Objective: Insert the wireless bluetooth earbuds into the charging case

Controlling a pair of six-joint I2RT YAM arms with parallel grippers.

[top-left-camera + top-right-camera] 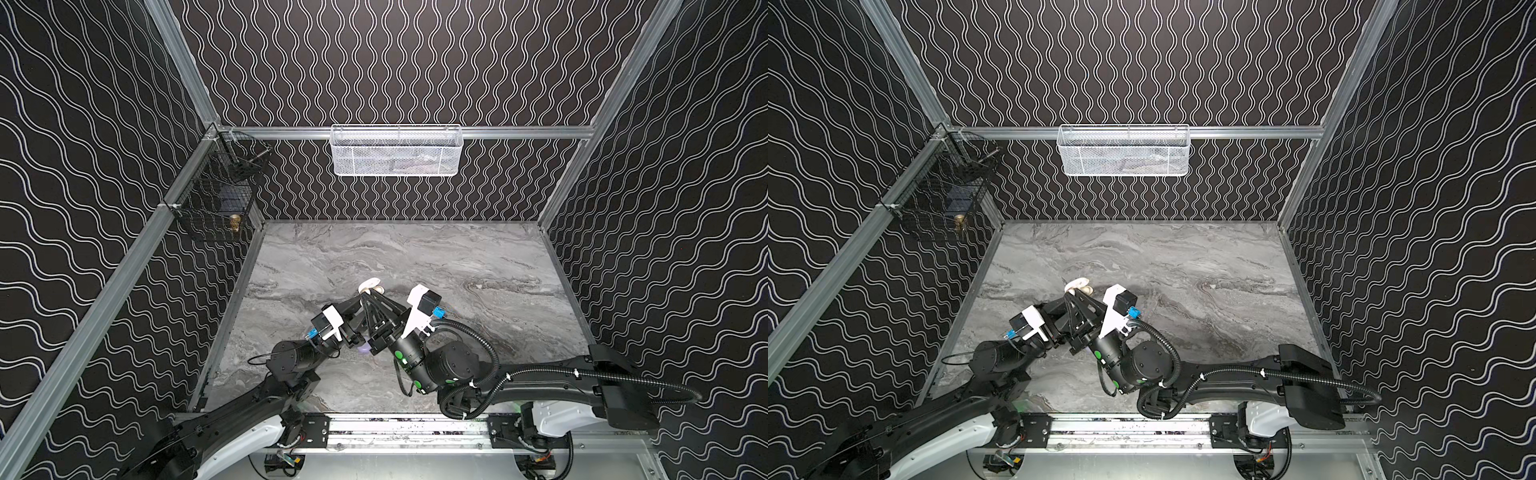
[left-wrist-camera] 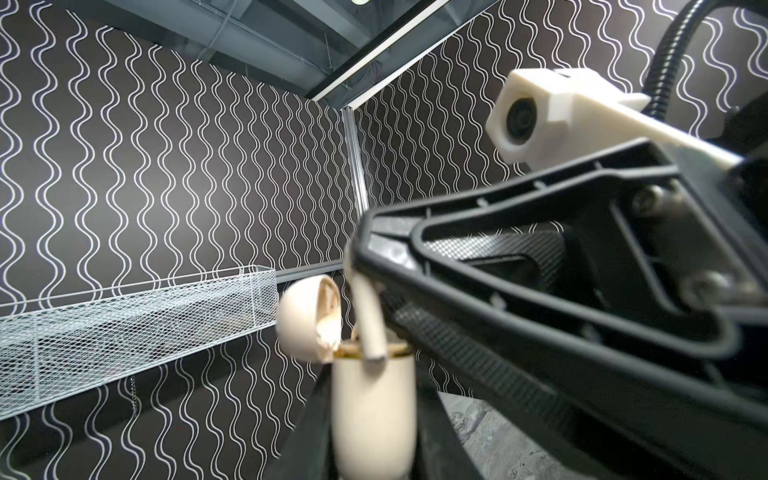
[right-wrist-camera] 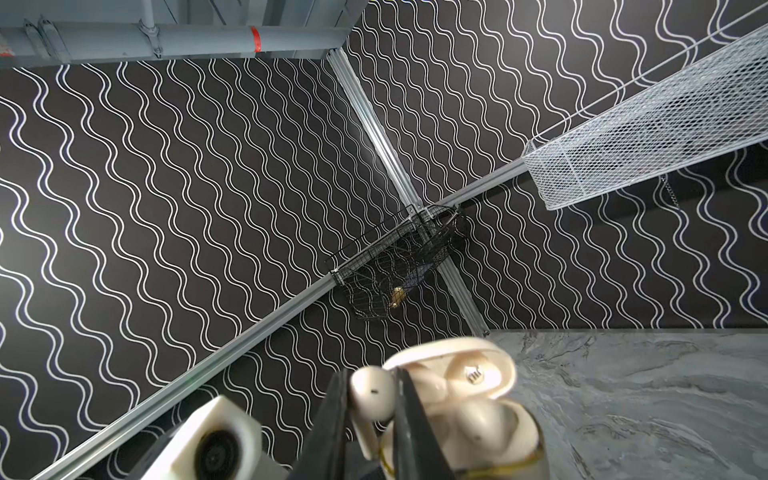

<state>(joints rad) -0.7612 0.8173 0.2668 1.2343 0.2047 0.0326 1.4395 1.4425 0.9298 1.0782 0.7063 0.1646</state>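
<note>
Left gripper [image 2: 372, 432]: jaws clenched on case [image 2: 374, 386], lid [image 3: 465, 361] open, one earbud [image 3: 478, 428] seated. Right gripper [image 3: 371, 388]: jaws grasping second earbud [image 2: 368, 324], stem down at case mouth.

Robot test cell, lab setting. Aluminium frame [image 1: 270, 132] encloses black wave-patterned wall panels [image 1: 415, 62]; marble-look counter [image 1: 478, 257]. White mesh basket [image 1: 397, 153] and black wire basket [image 1: 216, 199] hang on it. Left arm [image 1: 241, 415] and right arm [image 1: 540, 372] mounted on front rail [image 1: 407, 432].

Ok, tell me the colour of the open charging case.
The charging case is creamy off-white, clearest in the right wrist view.
</note>
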